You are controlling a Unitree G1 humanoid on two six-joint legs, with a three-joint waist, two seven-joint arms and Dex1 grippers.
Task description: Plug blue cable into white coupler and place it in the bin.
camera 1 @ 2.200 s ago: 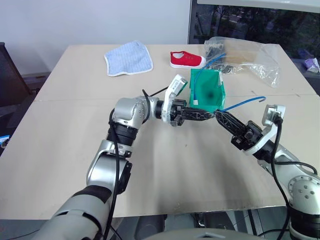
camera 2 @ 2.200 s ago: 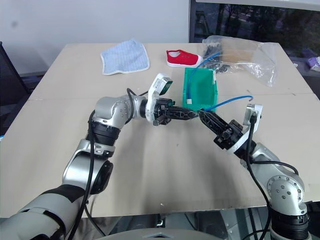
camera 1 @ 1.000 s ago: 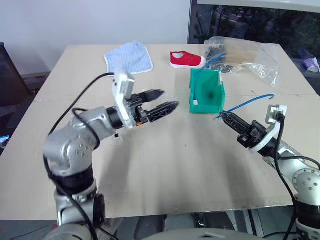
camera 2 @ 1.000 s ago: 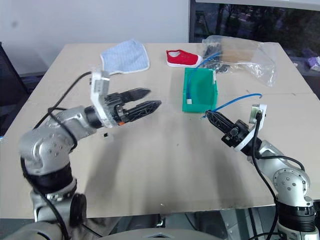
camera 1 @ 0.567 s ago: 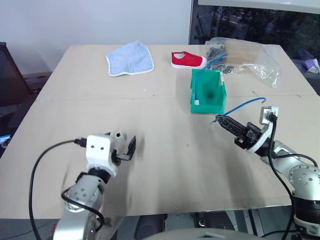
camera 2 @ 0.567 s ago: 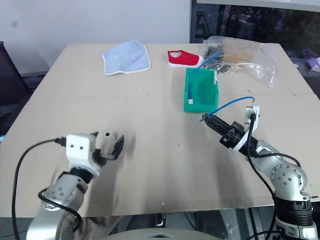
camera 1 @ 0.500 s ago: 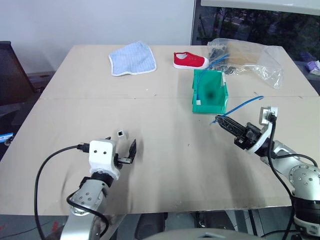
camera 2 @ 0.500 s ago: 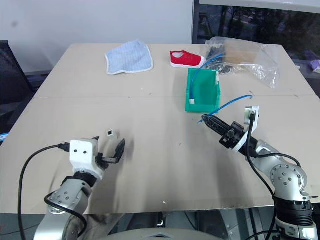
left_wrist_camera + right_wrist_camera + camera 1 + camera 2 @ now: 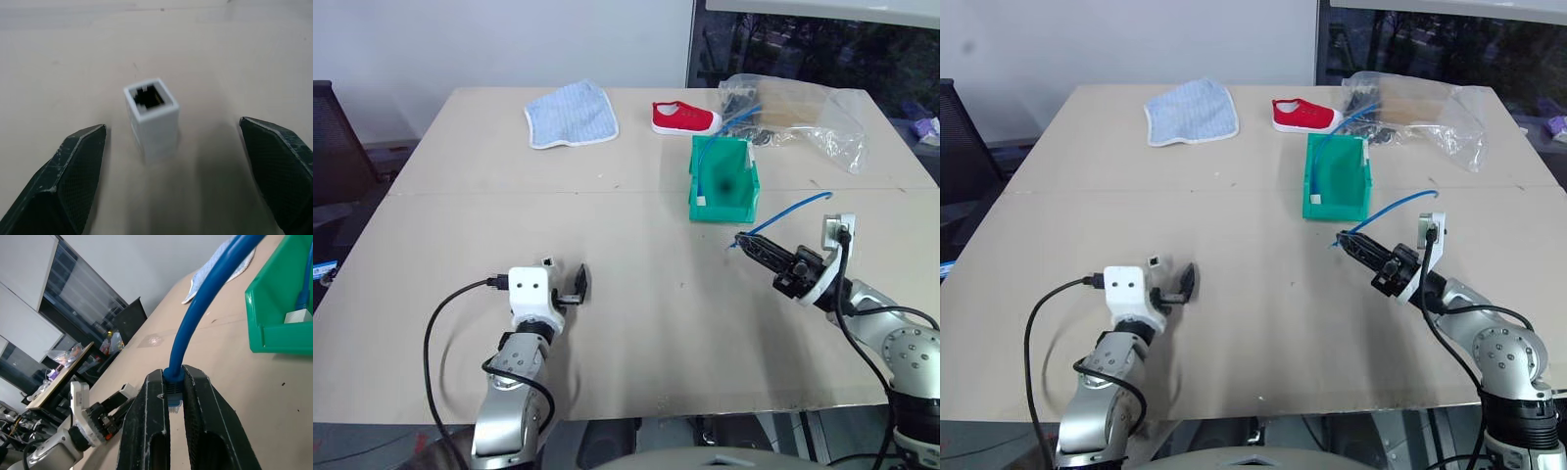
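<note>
cable (image 9: 205, 313) end sits clamped in my right pincer (image 9: 175, 404), still unplugged. coupler (image 9: 151, 117) stands on the worktop (image 9: 636, 294) between my left pincer's (image 9: 176, 181) spread fingers, ungrasped. plugging and the bin (image 9: 722, 181) remain.

I am seeing a blue striped cloth (image 9: 570, 114) lying at the bench's (image 9: 636, 323) far side, with a red shoe (image 9: 685, 118) resting nearby. A clear plastic bag (image 9: 803, 116) is sitting beyond the shoe, toward the far right corner.
</note>
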